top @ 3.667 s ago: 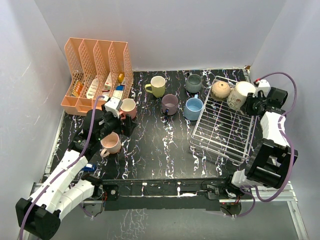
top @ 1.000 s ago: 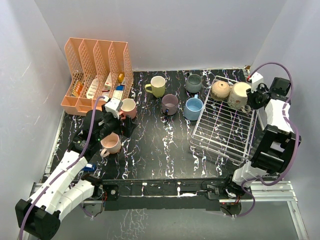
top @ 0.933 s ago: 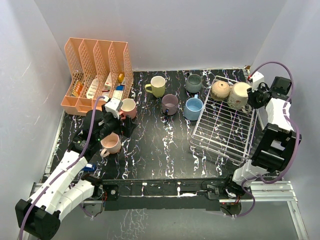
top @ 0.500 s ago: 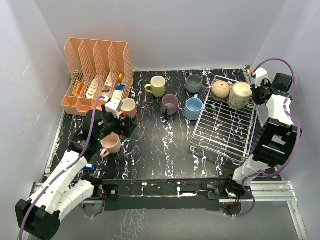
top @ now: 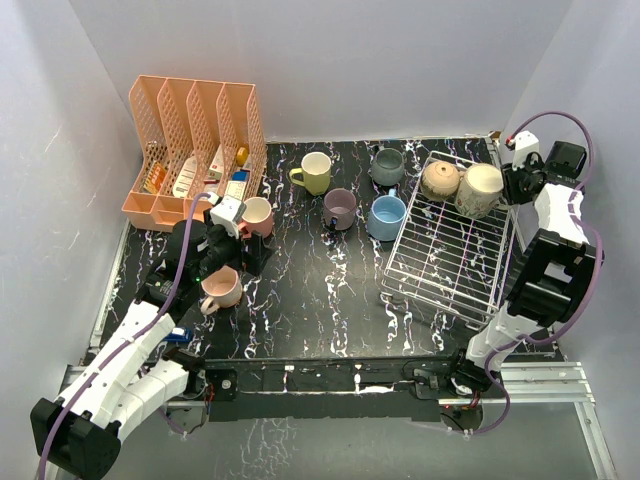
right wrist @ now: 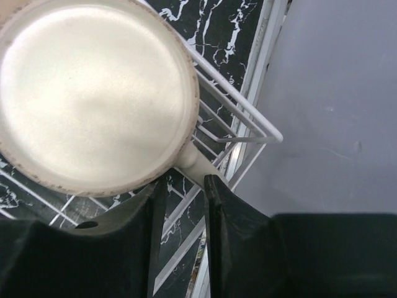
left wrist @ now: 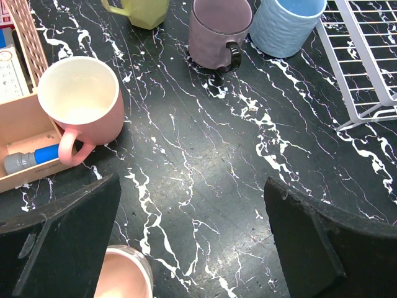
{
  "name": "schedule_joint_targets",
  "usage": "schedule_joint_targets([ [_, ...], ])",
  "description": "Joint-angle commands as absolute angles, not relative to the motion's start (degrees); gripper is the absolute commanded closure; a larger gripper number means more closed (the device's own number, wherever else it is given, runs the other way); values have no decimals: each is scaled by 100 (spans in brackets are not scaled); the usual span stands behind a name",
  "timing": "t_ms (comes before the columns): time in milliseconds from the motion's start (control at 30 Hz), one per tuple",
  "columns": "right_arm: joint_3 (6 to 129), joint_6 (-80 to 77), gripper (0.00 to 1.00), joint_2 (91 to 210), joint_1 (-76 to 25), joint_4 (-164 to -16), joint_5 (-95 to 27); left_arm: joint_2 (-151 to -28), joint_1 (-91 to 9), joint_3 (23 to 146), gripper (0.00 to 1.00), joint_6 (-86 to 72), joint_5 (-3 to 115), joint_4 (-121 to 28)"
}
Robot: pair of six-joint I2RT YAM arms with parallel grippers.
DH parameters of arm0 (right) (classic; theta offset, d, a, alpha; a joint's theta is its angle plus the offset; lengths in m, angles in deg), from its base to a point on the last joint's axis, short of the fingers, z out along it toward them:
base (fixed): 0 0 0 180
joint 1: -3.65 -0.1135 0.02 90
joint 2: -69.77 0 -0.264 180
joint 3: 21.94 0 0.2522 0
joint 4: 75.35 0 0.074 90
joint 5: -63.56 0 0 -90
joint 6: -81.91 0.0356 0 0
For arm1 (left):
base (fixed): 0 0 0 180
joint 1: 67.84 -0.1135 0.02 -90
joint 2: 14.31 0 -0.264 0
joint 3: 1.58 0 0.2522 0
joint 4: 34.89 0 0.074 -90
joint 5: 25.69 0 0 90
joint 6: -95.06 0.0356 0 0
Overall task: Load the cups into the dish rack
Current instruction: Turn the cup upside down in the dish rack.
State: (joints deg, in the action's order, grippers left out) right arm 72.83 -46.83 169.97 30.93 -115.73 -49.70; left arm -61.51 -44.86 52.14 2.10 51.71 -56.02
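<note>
In the top view the wire dish rack (top: 447, 262) lies at the right, with a tan cup (top: 440, 180) and a cream cup (top: 481, 189) in its far end. My right gripper (top: 513, 186) sits at the cream cup's right side. In the right wrist view the cream cup (right wrist: 93, 93) rests on the rack wires (right wrist: 260, 133). Its handle (right wrist: 197, 164) lies at the tips of my right gripper (right wrist: 185, 183), whose jaws stand slightly apart. Yellow-green (top: 314, 172), grey (top: 387, 166), mauve (top: 340, 208), light blue (top: 386, 216) and two pink cups (top: 257, 215) (top: 220, 287) stand on the table. My left gripper (left wrist: 191, 186) hangs wide open over bare table beside a pink cup (left wrist: 121, 276).
A peach slotted organizer (top: 195, 140) with small items stands at the back left. White walls close in the table, and the right wall (right wrist: 335, 93) runs just past the rack's edge. The left wrist view shows the other pink cup (left wrist: 80, 99), the mauve cup (left wrist: 217, 31) and the rack's corner (left wrist: 366, 56).
My right arm has swung toward the back wall at the rack's far right corner. The cream cup has settled in the rack and the right jaws have parted. The left arm is unmoved.
</note>
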Motion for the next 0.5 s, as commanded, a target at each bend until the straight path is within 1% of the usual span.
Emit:
schedule_joint_targets([
  [0,7363,-4617,64,16401,3074,-11766,-5651,-6104,-4526,5197,3,275,5166,-5568],
  [100,7348,-4656,60,16131,3070,-12025,-6165,-6103,-4526,5198,3,272,5174,-5568],
  [200,7330,-4648,60,15915,3072,-12139,-6417,-6088,-4526,5198,3,272,5199,-5568],
  [233,7332,-4634,62,15871,3070,-12156,-6403,-6081,-4521,5196,3,272,5208,-5576],
  [300,7315,-4623,75,15827,3065,-12197,-6240,-6072,-4526,5199,3,271,5216,-5576],
  [333,7289,-4635,85,15828,3071,-12219,-6088,-6064,-4525,5194,3,276,5218,-5581],
  [367,7245,-4685,90,15834,3075,-12245,-5936,-6051,-4525,5195,3,272,5220,-5585],
  [400,7180,-4752,92,15839,3080,-12251,-5780,-6033,-4526,5204,3,276,5220,-5585],
  [467,7045,-4896,92,15867,3086,-12251,-5442,-6007,-4525,5198,3,273,5211,-5577],
])
